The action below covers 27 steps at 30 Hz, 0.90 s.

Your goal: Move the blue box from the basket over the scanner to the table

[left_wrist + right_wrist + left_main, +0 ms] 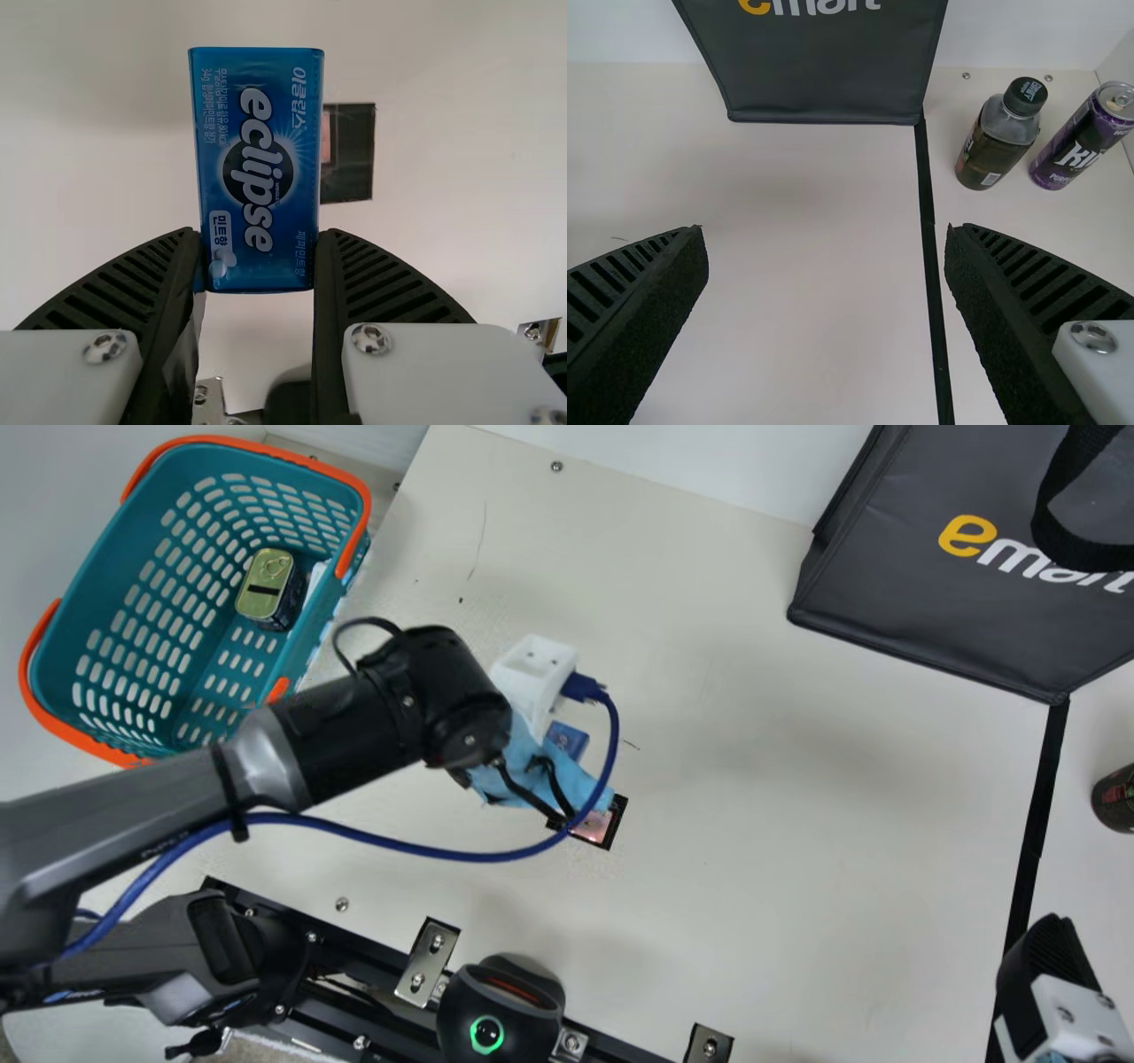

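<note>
Left wrist view: the left gripper [534, 666] has its fingers [390, 274] closed on the box [257, 168], one against each long side near one end, the printed face toward the camera. The box is above the bench [753, 797], near a dark square [611, 831] with a pinkish window. The right gripper [1052, 965] has its fingers [638, 310] wide apart, with nothing between them, over the bench. In the main view, the basket [97, 602] at the left holds a tin [266, 589]. A dark bag [886, 620] is at the far right; a bottle [1001, 133] and a can [1085, 137] stand side by side near it.
</note>
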Tool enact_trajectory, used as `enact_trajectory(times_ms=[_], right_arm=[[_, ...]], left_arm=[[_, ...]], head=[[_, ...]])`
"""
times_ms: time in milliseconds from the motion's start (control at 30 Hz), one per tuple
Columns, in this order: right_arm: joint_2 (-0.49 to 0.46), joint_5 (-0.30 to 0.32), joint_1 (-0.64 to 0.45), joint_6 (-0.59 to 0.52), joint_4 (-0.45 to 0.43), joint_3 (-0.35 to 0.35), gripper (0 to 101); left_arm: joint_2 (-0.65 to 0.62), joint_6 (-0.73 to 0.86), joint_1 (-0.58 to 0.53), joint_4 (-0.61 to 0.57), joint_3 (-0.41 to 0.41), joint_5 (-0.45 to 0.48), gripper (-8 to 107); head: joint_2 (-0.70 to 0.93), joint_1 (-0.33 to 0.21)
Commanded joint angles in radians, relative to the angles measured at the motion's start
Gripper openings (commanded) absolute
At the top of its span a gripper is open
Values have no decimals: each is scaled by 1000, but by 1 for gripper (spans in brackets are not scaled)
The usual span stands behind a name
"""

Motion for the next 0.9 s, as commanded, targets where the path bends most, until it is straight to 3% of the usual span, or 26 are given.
enact_trajectory(times_ms=[0, 867], right_arm=[[0, 0, 0, 0, 0, 0, 95], [0, 1, 0, 0, 0, 0, 95]], left_arm=[[8, -22, -27, -2, 4, -9, -8], [107, -220, -183, 74, 81, -141, -8]], head=[[2, -30], [2, -30]])
